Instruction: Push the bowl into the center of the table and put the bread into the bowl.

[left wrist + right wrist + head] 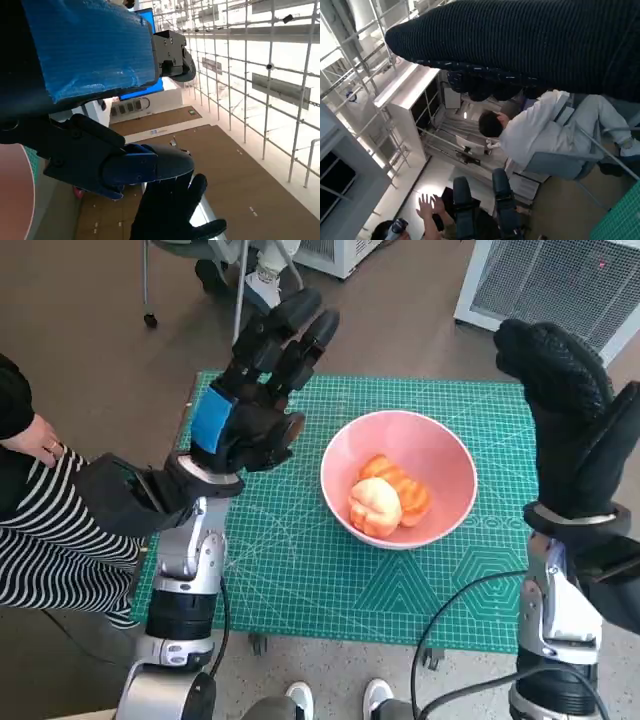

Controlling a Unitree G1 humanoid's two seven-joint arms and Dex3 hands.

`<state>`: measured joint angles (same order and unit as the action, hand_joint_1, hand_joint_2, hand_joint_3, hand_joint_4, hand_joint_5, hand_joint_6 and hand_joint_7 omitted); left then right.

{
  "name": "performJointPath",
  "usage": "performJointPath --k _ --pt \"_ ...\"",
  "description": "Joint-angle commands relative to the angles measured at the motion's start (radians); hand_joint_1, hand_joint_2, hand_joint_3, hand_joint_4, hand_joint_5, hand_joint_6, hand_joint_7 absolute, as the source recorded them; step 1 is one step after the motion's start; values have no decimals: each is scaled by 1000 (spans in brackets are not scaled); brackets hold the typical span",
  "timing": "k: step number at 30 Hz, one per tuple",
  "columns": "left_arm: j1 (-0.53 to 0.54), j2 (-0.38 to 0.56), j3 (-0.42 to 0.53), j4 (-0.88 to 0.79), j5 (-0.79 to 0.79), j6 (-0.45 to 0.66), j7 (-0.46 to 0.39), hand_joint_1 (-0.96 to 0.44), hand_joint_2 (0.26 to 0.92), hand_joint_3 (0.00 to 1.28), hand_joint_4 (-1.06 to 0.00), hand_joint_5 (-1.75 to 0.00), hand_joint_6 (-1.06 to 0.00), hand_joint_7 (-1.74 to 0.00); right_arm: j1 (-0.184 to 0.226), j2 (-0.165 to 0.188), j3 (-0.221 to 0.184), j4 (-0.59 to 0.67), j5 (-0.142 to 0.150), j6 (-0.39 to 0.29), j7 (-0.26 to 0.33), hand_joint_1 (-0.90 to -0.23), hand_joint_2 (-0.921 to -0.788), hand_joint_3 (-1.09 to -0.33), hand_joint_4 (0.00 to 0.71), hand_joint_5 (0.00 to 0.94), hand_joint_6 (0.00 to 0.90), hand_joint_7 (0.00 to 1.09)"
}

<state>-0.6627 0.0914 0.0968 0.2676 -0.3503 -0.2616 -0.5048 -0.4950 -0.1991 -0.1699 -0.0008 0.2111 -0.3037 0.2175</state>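
Overhead, the left hand [262, 390] hangs raised above the green mat's [300, 580] left part, fingers spread and holding nothing, while the right hand [560, 405] is lifted off the right edge, also holding nothing. Between them the pink bowl [440, 455] sits near the mat's middle with the bread [385, 498] inside, bare mat all around it. No writing is readable.

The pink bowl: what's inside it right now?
The pink bowl holds orange and pale bread, lying toward its near side. Whatever part of the bowl's floor sits beneath the bread is covered. Neither hand touches it.
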Motion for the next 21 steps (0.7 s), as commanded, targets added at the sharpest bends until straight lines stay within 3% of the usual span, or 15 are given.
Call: performJointPath --k 1,21 --pt "7 7 -3 -20 10 2 5 -785 921 486 -100 -37 1 -505 1 -13 0 18 5 16 14 -748 -921 -782 126 0 44 507" --pt "33 -6 1 -28 3 -5 19 -792 921 448 -100 -46 1 -474 10 -9 0 7 15 43 8 -750 -921 -782 123 0 35 501"
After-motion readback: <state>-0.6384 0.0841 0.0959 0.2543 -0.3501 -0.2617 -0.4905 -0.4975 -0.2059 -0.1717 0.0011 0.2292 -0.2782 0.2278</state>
